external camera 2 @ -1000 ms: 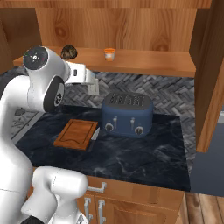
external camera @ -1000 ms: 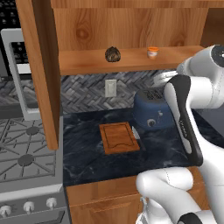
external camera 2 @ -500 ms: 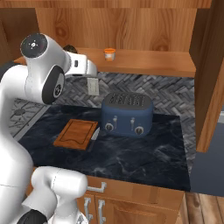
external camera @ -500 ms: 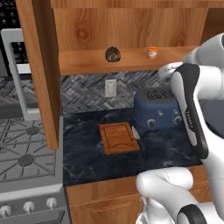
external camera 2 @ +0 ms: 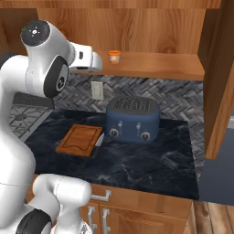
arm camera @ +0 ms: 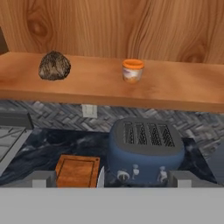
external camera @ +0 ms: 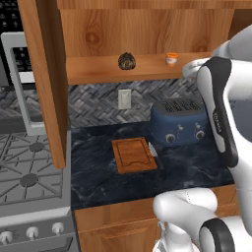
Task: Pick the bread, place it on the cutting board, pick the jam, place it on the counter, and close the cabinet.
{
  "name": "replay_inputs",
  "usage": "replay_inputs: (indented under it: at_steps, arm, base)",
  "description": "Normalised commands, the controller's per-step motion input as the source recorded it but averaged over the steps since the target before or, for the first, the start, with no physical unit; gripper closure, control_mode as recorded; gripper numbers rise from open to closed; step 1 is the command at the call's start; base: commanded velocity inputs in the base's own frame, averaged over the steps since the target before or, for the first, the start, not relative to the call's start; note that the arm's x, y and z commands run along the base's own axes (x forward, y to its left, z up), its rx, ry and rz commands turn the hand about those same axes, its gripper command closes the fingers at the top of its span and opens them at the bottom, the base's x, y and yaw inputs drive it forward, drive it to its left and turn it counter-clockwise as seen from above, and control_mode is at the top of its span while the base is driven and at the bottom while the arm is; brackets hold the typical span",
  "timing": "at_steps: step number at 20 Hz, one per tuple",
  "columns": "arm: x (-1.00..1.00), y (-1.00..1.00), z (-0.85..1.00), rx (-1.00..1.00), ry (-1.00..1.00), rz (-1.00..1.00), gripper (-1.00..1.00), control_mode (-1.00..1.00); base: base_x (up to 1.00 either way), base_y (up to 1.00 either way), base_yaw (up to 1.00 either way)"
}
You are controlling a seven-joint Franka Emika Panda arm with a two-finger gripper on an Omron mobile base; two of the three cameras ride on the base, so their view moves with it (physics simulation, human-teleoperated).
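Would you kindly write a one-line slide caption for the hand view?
Bread and jam sit apart on the cabinet shelf, above a blue toaster and the cutting board.

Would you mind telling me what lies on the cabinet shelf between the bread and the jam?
Nothing: in the hand view the shelf is bare wood between the bread and the jam. The left base view shows the same.

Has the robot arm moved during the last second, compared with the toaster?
Yes. In the right base view the hand has risen above the toaster and now points toward the cabinet shelf.
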Motion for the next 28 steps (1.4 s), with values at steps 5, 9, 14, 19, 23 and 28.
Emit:
replay_inputs:
  at_steps: [5,9,14,19,23,28]
  arm:
    - [0.00,-0.04,0.24,0.00,0.00,0.00,-1.00,-1.00]
    - [0.00,-0.02,0.04,0.00,0.00,0.00,-1.00,-1.00]
    - [0.00,-0.06,0.00,0.00,0.00,0.00,-1.00,-1.00]
    - [0.04,-0.09,-0.01,0.00,0.00,0.00,-1.00,-1.00]
    - [0.14,-0.06,0.00,0.00,-0.02,0.00,-1.00,-1.00]
    - [0.17,-0.04,0.00,0.00,-0.04,0.00,-1.00,-1.00]
  base:
    - [0.00,0.00,0.00]
    - [0.00,0.00,0.00]
    - [0.00,0.00,0.00]
    - [0.00,0.00,0.00]
    - [0.00,0.00,0.00]
    - [0.00,0.00,0.00]
